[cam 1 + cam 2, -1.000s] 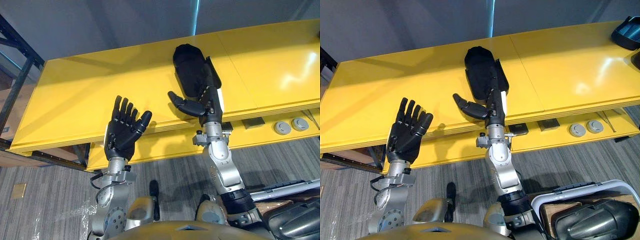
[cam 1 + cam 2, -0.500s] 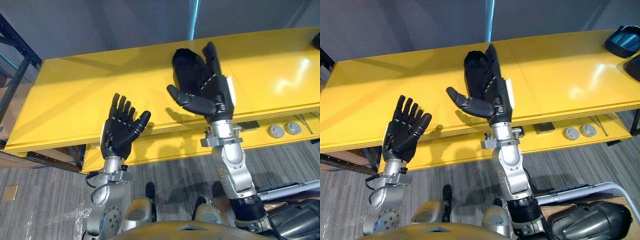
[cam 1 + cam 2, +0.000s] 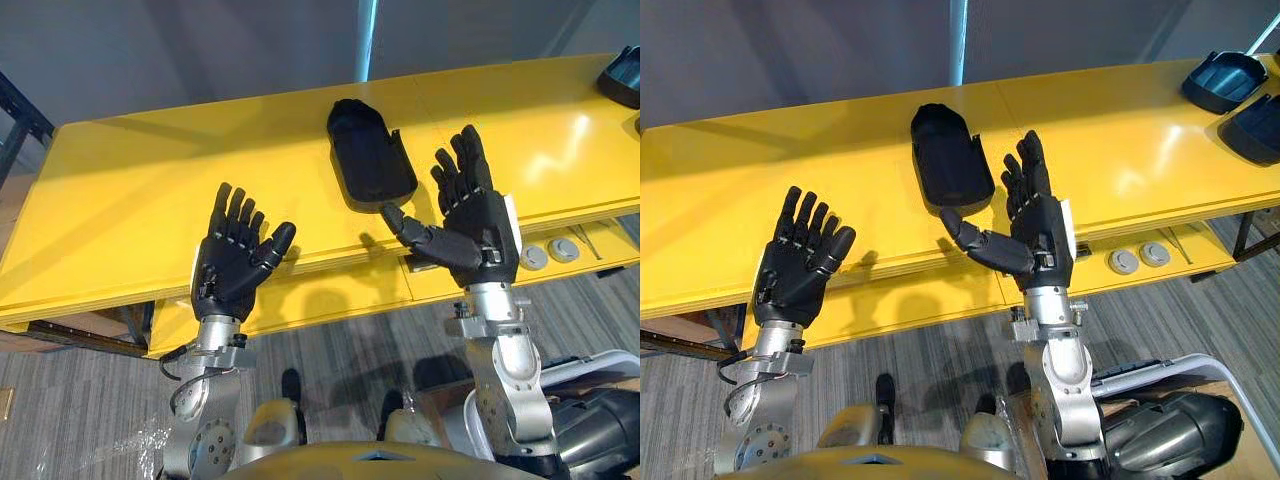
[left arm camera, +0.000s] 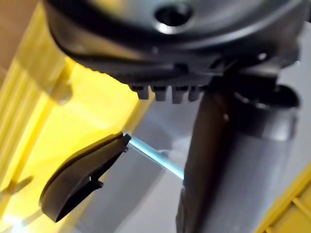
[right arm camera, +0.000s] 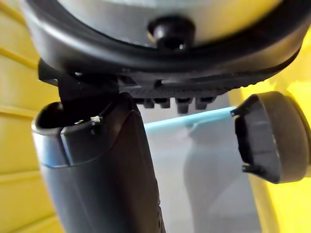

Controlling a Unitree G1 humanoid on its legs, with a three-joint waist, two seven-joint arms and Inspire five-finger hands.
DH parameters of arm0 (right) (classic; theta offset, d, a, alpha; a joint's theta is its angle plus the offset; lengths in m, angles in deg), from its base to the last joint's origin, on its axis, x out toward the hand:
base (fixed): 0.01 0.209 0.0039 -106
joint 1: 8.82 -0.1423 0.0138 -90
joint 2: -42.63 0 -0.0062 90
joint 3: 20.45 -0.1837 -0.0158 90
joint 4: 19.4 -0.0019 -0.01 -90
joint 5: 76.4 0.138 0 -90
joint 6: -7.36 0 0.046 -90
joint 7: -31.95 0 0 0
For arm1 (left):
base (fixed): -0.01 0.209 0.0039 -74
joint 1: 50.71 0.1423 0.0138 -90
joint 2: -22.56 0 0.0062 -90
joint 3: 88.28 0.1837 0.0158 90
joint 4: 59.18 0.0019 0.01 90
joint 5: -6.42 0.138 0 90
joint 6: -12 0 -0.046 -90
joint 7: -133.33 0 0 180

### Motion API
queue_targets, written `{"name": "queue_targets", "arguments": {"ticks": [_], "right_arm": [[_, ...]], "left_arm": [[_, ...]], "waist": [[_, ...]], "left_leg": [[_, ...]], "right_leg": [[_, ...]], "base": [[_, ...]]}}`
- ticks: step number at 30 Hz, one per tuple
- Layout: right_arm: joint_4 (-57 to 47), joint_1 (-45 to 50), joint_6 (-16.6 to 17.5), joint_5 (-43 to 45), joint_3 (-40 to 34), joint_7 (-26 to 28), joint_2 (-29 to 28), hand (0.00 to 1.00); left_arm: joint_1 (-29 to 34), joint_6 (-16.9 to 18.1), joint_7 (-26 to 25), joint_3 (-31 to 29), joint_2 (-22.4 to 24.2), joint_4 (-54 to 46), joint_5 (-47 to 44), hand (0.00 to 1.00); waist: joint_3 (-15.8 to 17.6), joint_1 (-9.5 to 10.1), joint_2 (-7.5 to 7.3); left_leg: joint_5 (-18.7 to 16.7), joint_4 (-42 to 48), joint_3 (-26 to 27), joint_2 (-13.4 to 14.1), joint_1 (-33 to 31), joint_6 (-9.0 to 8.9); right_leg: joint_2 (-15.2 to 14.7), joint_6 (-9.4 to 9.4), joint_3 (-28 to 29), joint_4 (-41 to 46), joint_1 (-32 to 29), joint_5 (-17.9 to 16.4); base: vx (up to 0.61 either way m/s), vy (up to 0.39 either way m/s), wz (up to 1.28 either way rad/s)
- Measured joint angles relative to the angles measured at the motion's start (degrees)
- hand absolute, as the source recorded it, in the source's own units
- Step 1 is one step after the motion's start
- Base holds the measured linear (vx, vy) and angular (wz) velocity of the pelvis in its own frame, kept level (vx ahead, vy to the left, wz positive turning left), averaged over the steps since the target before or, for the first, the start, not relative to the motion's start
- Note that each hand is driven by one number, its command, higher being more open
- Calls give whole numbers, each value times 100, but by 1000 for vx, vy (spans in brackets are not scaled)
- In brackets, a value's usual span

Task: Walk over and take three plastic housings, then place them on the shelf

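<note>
A black plastic housing (image 3: 370, 155) lies hollow side up on the top of the yellow shelf (image 3: 140, 190), near its middle. My right hand (image 3: 478, 218) is raised just in front and to the right of it, open, fingers spread, holding nothing and apart from the housing. My left hand (image 3: 235, 262) is raised over the shelf's front edge further left, also open and empty. The same housing (image 5: 272, 138) shows past my right thumb in the right wrist view, and again as a dark housing (image 4: 80, 179) in the left wrist view.
Two more dark housings (image 3: 1225, 78) (image 3: 1254, 115) sit at the far right end of the shelf top. Round grey parts (image 3: 1138, 258) lie on the lower yellow level. A black rack frame (image 3: 15, 130) stands at the left. Grey carpet floor lies below.
My right hand has drawn back from the housing, toward me and to the right; the housing stays on the shelf. The camera has shifted. The left hand stays raised.
</note>
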Motion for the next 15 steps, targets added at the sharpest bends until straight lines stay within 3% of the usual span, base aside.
{"name": "queue_targets", "arguments": {"ticks": [3,6,10,15], "right_arm": [[-53,380,661,-641,41,-553,-87,100],[-424,867,1033,-860,26,-851,-276,100],[-492,1263,1433,-828,51,-770,-290,100],[-487,1643,1478,-111,172,-166,-252,100]], "left_arm": [[10,2,-42,94,4,0,-1,100],[14,24,-89,130,5,0,-4,100],[42,41,-155,251,0,0,-20,100],[45,94,-243,374,-24,6,-60,100]], "waist": [[0,-36,-1],[1,-104,-1],[4,-219,-6],[7,-349,-10]], "left_leg": [[2,10,47,8,-78,7],[-49,54,111,8,-101,21],[-175,177,263,19,-128,23],[-228,192,372,24,-138,20]], "right_leg": [[14,13,50,8,-110,12],[13,13,133,9,-165,11],[14,14,288,16,-245,9],[11,14,412,22,-316,7]], "base": [[14,0,-7],[33,11,-14],[20,19,-22],[15,9,-11]]}}
